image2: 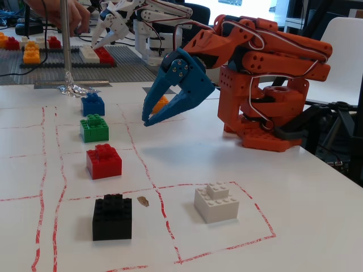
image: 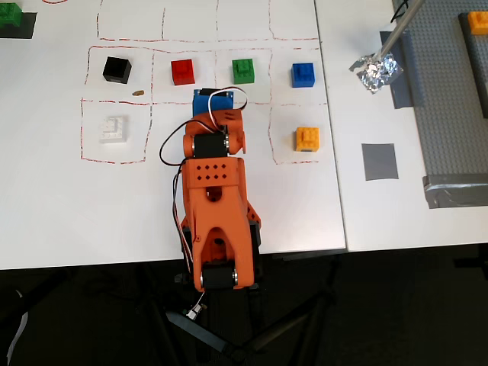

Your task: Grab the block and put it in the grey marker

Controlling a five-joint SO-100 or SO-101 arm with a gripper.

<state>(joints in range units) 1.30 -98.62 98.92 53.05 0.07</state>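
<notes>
Gripper (image2: 148, 120) hanging empty, jaws shut, above table (image2: 317, 215) just beside green block (image2: 94, 128), sitting between red cube (image2: 104, 161) and blue cube (image2: 92, 105); grey marker (image: 379, 162) lying well apart.

Just ahead of the matt blue plastic end effector (image2: 148, 120), the block (image2: 94, 128) is glossy studded plastic on a smooth white counter (image2: 317, 226); farther off lies crinkled shiny foil (image: 377, 72).
</notes>
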